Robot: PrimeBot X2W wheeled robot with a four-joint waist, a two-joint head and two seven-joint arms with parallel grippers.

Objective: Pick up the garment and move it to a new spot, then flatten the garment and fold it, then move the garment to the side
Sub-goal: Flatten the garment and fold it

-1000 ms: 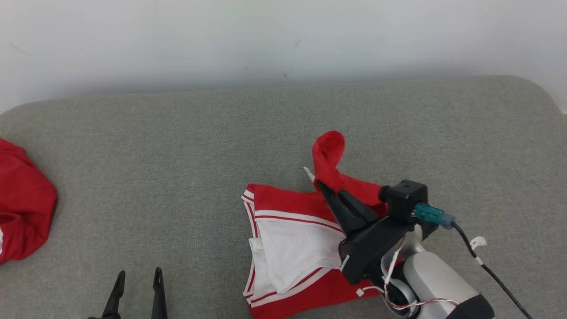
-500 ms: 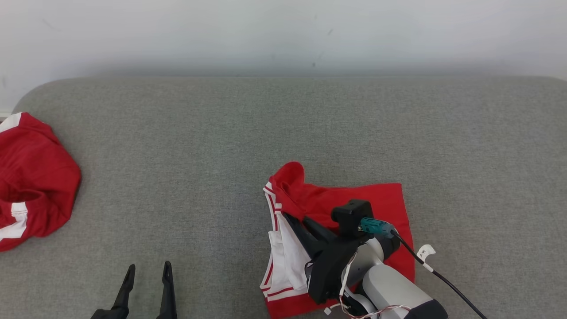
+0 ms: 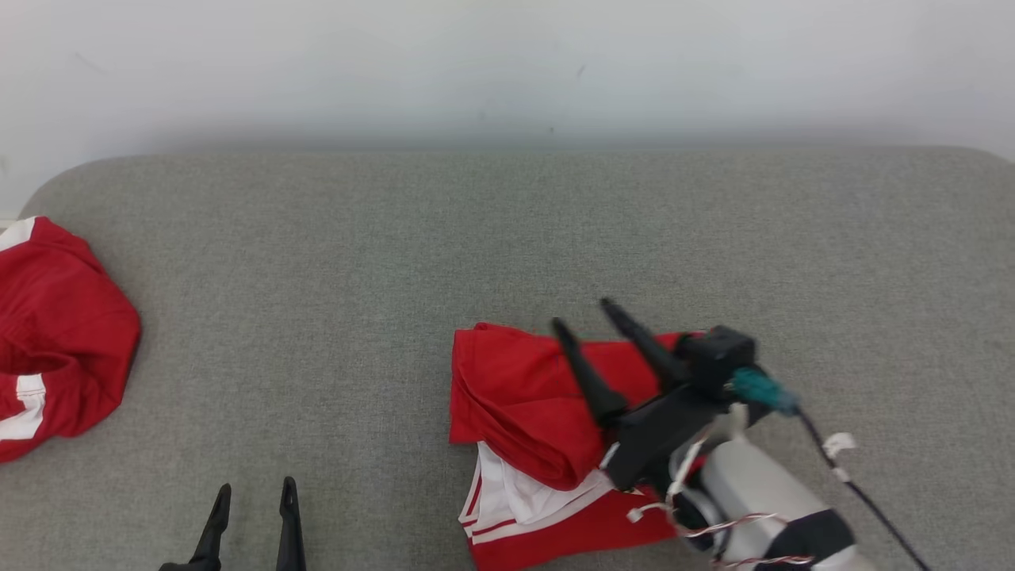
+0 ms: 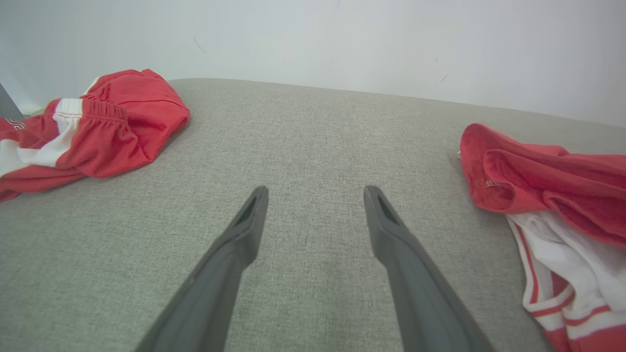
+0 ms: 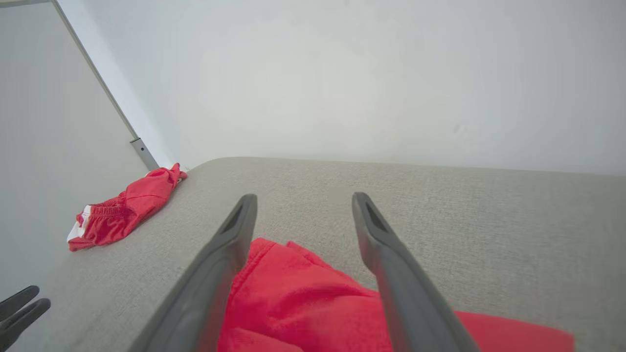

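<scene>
The fold seems underway: the garment [image 3: 515, 396] lies half-doubled on the grey cushion [image 3: 317, 262] beneath the right gripper [image 3: 582, 313], spread and empty like the left gripper [image 3: 255, 485], so another edge likely needs grasping next.

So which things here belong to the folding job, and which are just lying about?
Job: red-and-white garment, partly folded; right gripper, open over it; grey cushion beneath.
Lying about: crumpled red shorts, far left; left gripper, open, idle.
</scene>
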